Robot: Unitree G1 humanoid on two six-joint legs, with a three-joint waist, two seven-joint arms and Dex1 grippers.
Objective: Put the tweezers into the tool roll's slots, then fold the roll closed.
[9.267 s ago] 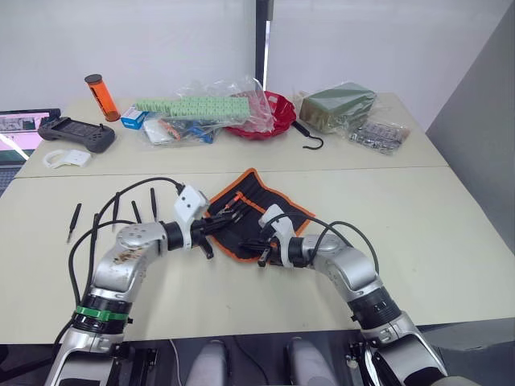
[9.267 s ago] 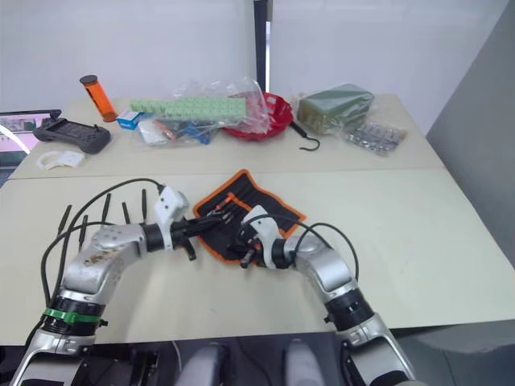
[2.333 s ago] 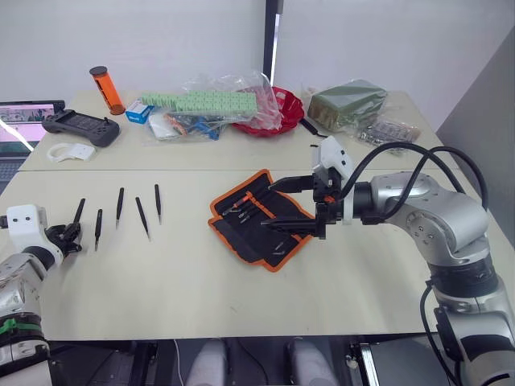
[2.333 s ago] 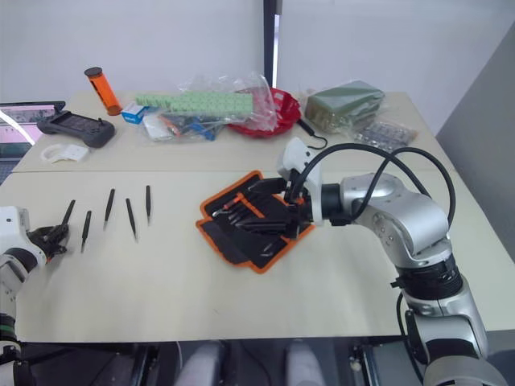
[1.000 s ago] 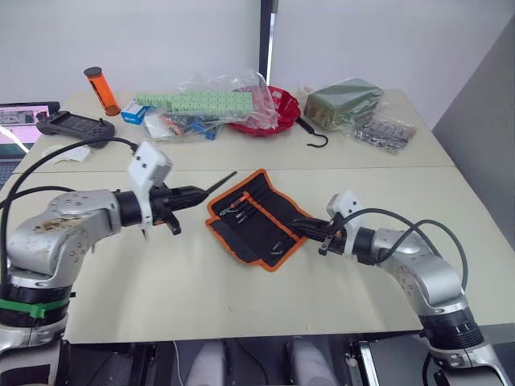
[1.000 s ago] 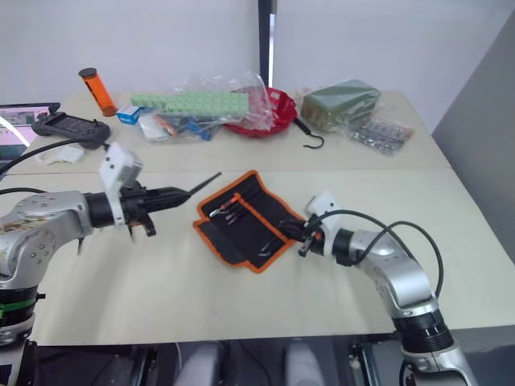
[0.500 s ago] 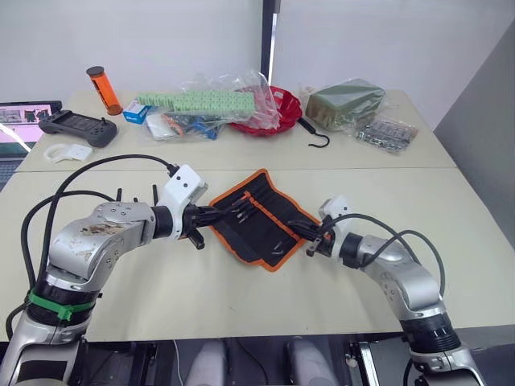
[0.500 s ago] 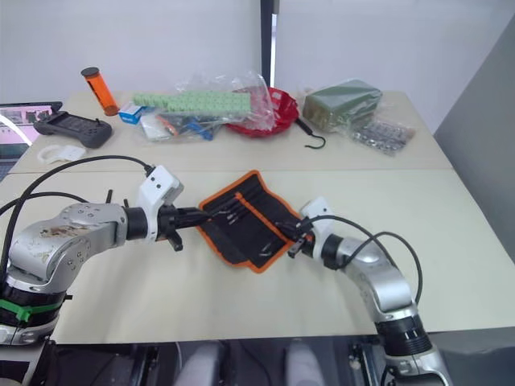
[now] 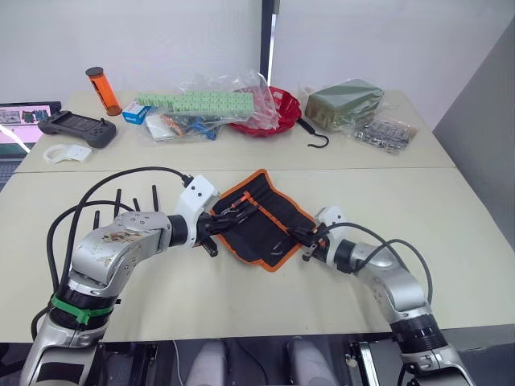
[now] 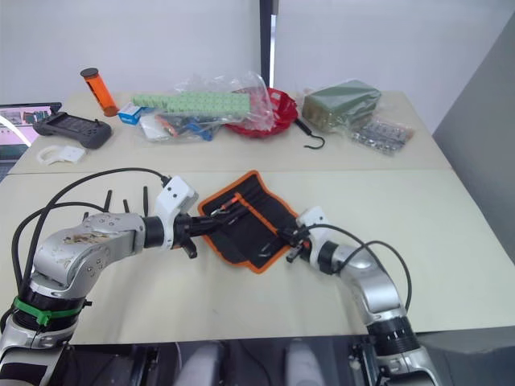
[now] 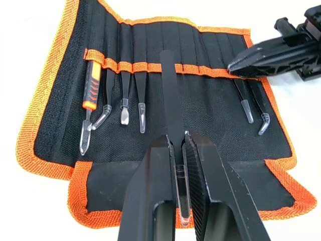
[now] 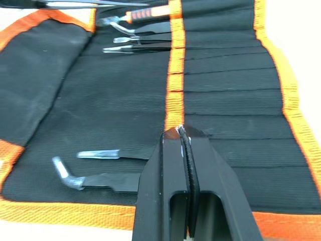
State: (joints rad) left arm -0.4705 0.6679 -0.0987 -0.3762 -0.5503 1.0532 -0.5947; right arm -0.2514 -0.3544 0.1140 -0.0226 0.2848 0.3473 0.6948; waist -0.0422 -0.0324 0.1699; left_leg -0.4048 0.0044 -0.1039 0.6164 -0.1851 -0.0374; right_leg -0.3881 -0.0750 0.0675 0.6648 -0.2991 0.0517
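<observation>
The left gripper (image 11: 179,150) is clamped on one of the black tweezers (image 11: 171,95), which runs straight out ahead of its fingers over the open tool roll (image 9: 261,217). The far end of that pair is over the orange strip bordering the slots (image 11: 165,68), not yet in a pocket. To one side of it in the left wrist view, an orange-handled tool (image 11: 90,98) and three slim tools are already seated; on the other side two more, one with a bent tip, hang from the strip.

The right gripper (image 12: 179,134) is pinched shut, its fingertips pressing on the roll at the orange strip, on the far side of the roll from the left gripper. Just beside it lie the two seated tools with clear tip guards.

The roll lies flat and unfolded on the bench (image 9: 451,209), between the two grippers. Behind the left arm, four more tweezers (image 9: 117,203) lie loose on the bench, apart from the roll.

Well beyond the grippers, along the back of the bench, sit an orange tube (image 9: 98,83), a black controller (image 9: 71,128), clear bags of green parts (image 9: 209,100), a red bowl (image 9: 282,108), a black hook (image 9: 315,139) and a dark green packet (image 9: 346,100).
</observation>
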